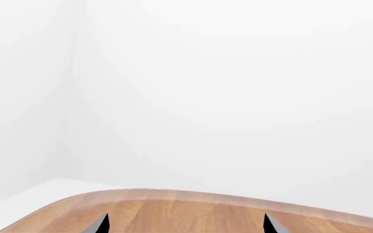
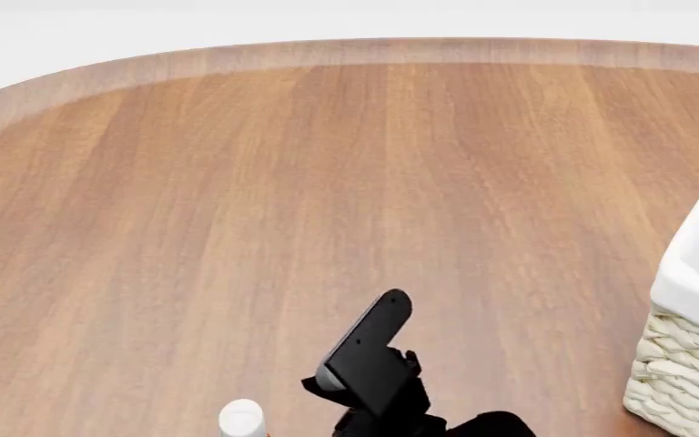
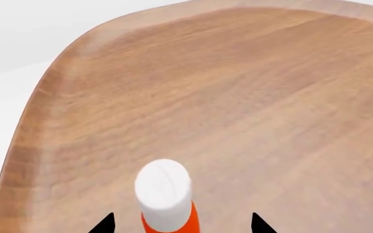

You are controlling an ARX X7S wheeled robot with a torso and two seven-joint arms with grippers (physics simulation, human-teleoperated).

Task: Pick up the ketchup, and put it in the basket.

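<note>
The ketchup (image 3: pixel 167 204), an orange-red bottle with a white cap, sits just ahead of the two dark fingertips of my right gripper (image 3: pixel 181 225). The jaws are open. In the head view only the ketchup's white cap (image 2: pixel 241 419) shows at the bottom edge, just left of my black right arm (image 2: pixel 374 369). The basket (image 2: pixel 690 364), cream wicker with a white liner, stands at the right edge, well away from the bottle. My left gripper (image 1: pixel 185 224) is open over bare wood, with nothing between its tips.
The wooden table (image 2: pixel 325 182) has a rounded far edge (image 2: pixel 362 50) with white floor and wall behind it. The table's curved corner (image 3: pixel 50 97) lies beyond the bottle in the right wrist view.
</note>
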